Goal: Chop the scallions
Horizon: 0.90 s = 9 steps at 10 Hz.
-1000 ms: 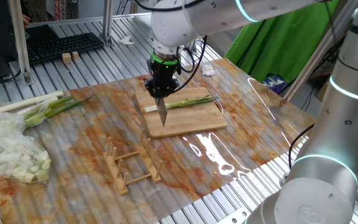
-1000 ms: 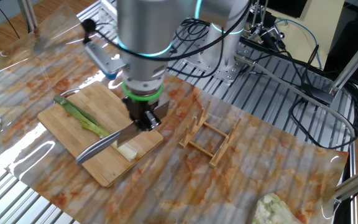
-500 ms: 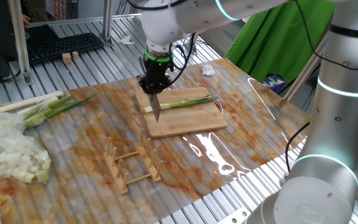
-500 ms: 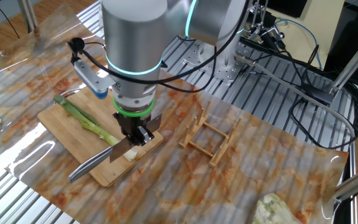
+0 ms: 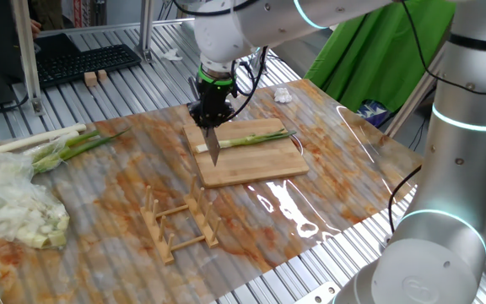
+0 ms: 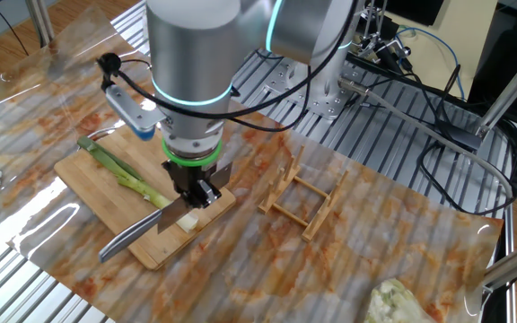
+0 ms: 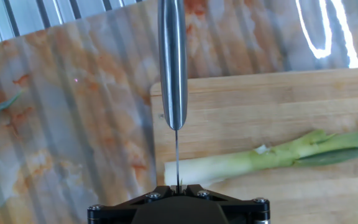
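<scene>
Hand view puts the knife (image 7: 172, 62) blade edge-on, running up the middle of the picture, with its edge over the pale white root end of the scallion (image 7: 253, 158) on the cutting board (image 7: 278, 99). A second ago the blade already stood near the white end of the stalk; since then the arm has moved it slightly sideways and lowered it a little, and over the last half second it has barely shifted at all. My reading is that the cut line is now chosen – a thin slice off the white end (one small pale bit already lies by the blade in the other fixed view) – and the downward press is what remains.

The gripper (image 6: 194, 191) is clamped tight on the knife's blade and points straight down, wrist squarely above the board's corner, handle slanting down and off the board edge in the other fixed view. The scallion lies across the board – green leaves toward the far side, untouched.
</scene>
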### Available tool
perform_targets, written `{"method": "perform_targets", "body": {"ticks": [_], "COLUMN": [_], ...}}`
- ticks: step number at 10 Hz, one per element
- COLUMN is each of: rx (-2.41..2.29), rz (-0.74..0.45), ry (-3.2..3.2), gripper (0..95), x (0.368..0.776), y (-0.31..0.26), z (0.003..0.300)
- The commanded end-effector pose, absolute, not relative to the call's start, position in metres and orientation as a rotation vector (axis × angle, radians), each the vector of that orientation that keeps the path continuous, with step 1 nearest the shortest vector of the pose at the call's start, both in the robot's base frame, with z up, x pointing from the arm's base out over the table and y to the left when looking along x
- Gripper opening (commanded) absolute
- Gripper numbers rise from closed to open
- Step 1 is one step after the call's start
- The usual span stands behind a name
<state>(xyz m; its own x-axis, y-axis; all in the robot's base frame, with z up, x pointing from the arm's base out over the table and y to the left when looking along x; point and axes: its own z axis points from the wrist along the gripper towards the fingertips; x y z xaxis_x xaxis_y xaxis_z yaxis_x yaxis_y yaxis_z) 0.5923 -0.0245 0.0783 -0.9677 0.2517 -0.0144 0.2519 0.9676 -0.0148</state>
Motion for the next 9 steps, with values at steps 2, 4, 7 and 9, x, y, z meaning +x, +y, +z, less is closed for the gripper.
{"method": "perform_targets", "body": {"ticks": [2,4,7,9], "rx": [0.398,0.399,0.407,0.41], "rz": [0.002,0.012,0.01,0.012], "ry": [3.102,3.101,3.099,3.099], "gripper": [0.0,0.0,0.0,0.0], "x": [0.5944,0.5961,0.5964,0.5959], "y": [-0.0236,-0.0222,-0.022,-0.0224], "z": [0.0762,0.0738,0.0732,0.0738]}}
